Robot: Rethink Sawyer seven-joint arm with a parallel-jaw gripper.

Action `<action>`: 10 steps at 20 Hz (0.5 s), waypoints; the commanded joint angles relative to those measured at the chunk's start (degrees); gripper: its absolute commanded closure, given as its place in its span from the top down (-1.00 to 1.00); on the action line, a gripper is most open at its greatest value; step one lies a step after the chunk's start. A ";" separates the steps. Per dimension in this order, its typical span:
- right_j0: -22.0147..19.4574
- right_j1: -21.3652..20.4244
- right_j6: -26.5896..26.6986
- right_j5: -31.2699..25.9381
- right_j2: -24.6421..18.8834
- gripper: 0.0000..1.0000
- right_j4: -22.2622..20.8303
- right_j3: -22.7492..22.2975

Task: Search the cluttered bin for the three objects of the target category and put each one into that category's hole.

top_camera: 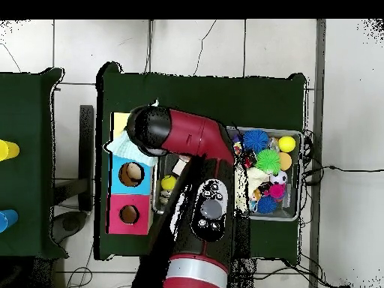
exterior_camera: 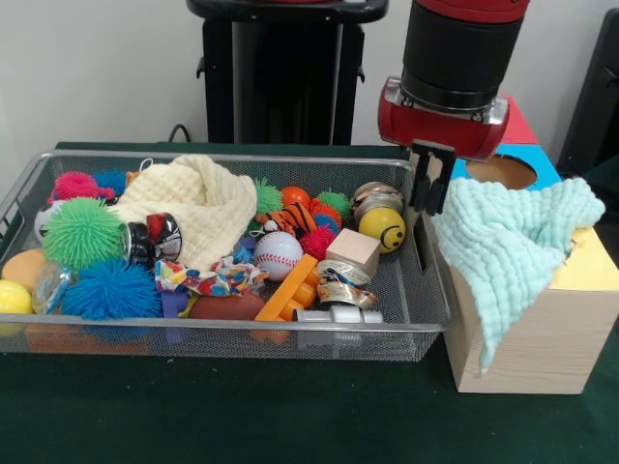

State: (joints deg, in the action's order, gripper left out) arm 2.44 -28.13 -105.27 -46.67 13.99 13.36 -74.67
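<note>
The wire mesh bin (exterior_camera: 430, 290) holds a heap of toys; it also shows in the overhead view (top_camera: 294, 216). A confetti-patterned cloth scrap (exterior_camera: 208, 280) lies near the bin's front, beside a cream waffle cloth (exterior_camera: 198, 203). I cannot make out a braided rope ball. My gripper (exterior_camera: 431, 198) hangs just past the bin's right end, above the gap between bin and boxes. It looks closed and empty. A mint-green waffle cloth (exterior_camera: 513, 237) lies draped over the nearest wooden box (exterior_camera: 532, 338), its edge close to the gripper. In the overhead view the arm (top_camera: 191, 139) hides the gripper.
The bin also holds spiky balls (exterior_camera: 82, 232), a baseball (exterior_camera: 279, 256), a smiley ball (exterior_camera: 384, 230), a wooden cube (exterior_camera: 353, 251) and a tiger toy (exterior_camera: 290, 217). The box row has a yellow top (exterior_camera: 592, 269), a blue top with a round hole (exterior_camera: 503, 172) and a red top (top_camera: 129, 215).
</note>
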 commanded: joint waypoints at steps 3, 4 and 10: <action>0.08 4.25 -10.71 1.95 -5.34 -1.00 1.87 1.65; -0.01 4.23 -10.39 2.72 -5.31 -1.00 1.76 1.32; 0.73 4.46 -9.60 5.15 -4.87 1.00 0.76 1.37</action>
State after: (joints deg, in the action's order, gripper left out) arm 2.83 -25.93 -105.27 -45.37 13.74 13.89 -72.61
